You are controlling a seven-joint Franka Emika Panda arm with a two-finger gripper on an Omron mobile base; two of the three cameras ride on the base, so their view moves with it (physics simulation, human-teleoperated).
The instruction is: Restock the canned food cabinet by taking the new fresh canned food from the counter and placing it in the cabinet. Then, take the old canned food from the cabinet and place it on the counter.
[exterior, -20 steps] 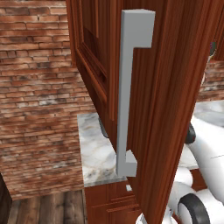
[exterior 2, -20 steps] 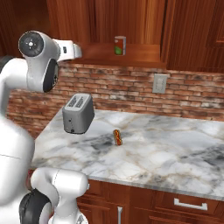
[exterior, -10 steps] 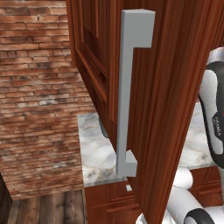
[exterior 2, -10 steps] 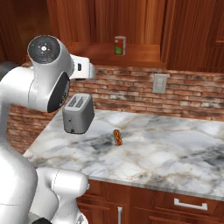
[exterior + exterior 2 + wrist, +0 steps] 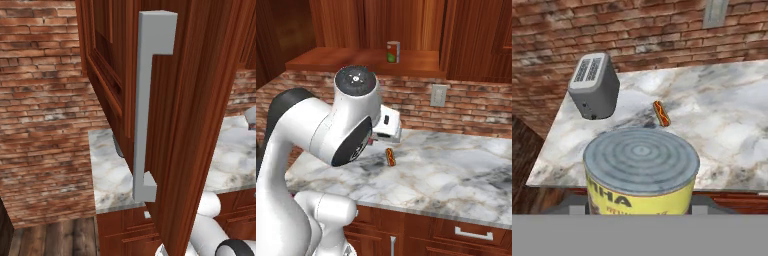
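Brick walling is seen behind the marble surface (image 5: pixel 722 125), on which a grey toaster (image 5: pixel 594 86) stands near the left end and a small hot dog (image 5: pixel 661 113) lies just beside it. Close before the hand camera, a yellow-labelled can (image 5: pixel 641 172) with a ribbed grey lid is held by the pincer, clamped wide on its sides. A second red can (image 5: pixel 393 51) is noted upright in the open cabinet (image 5: pixel 406 30), whose door (image 5: pixel 195 115) carries a pale grey bar handle (image 5: pixel 145 105).
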